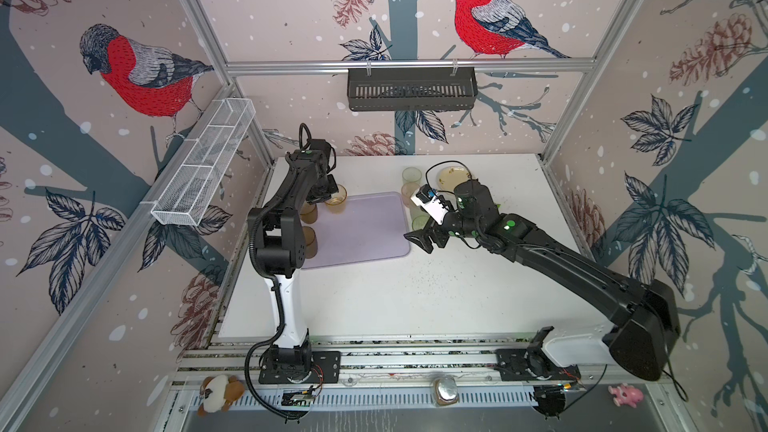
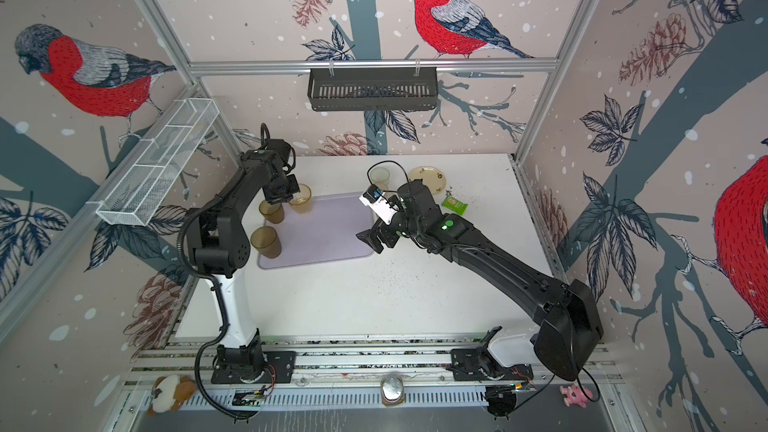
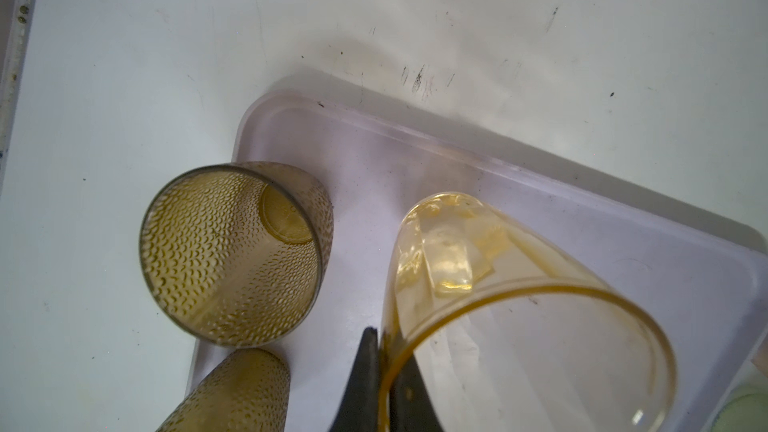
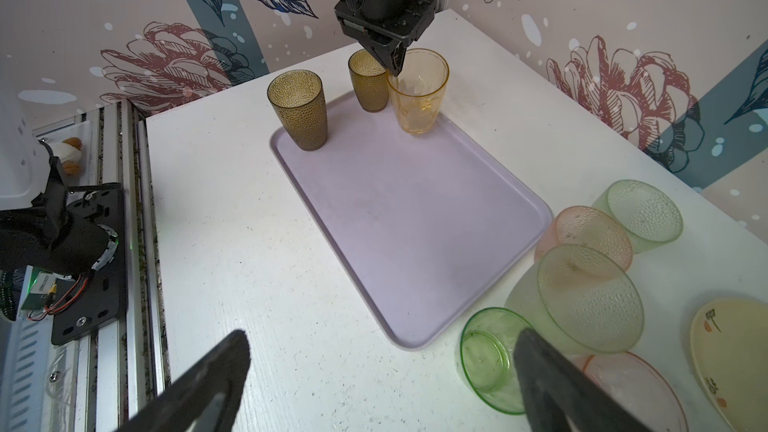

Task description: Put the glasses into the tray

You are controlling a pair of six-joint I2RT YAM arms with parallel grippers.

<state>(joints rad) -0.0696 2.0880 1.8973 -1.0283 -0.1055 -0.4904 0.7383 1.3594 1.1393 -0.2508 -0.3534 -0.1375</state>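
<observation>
**Top views**
- Tray [image 1: 365,238]: lilac, flat on the white table [image 1: 374,305], left of centre.
- Left gripper [image 1: 321,200]: above the tray's 11 o'clock corner, clamped on the rim of the amber glass [image 1: 337,200]. The glass stands upright, directly at the gripper's 3 o'clock.
- Far brown glass [image 2: 271,211] and near brown glass [image 2: 266,243]: upright inside the tray's edge at 10 and 8 o'clock. The far one is just beside the left gripper.
- Right gripper [image 2: 371,238]: jaws spread wide with nothing between them, over the tray's 4 o'clock corner.
- Pale glass [image 2: 380,178] and plate [image 2: 428,178]: on the table at the tray's 1 o'clock. The right arm hides most of the other glasses there.

**Left wrist view**
- Amber glass [image 3: 519,326]: one black finger [image 3: 365,371] is outside its wall and the other inside, with the wall pinched between them. Whether its base rests on the tray [image 3: 415,168] cannot be told.
- Far brown glass [image 3: 232,255]: beside it, in the tray's corner.

**Right wrist view**
- Right gripper [image 4: 382,340]: fingers far apart, holding nothing.
- Green glass [image 4: 486,363]: on the table outside the tray's rim, just beside one finger.
- Pale and pink glasses [image 4: 582,297]: four, packed close behind the green one, off the tray.
- Amber glass [image 4: 419,93]: at the tray's far end, under the left gripper [image 4: 395,64].
</observation>
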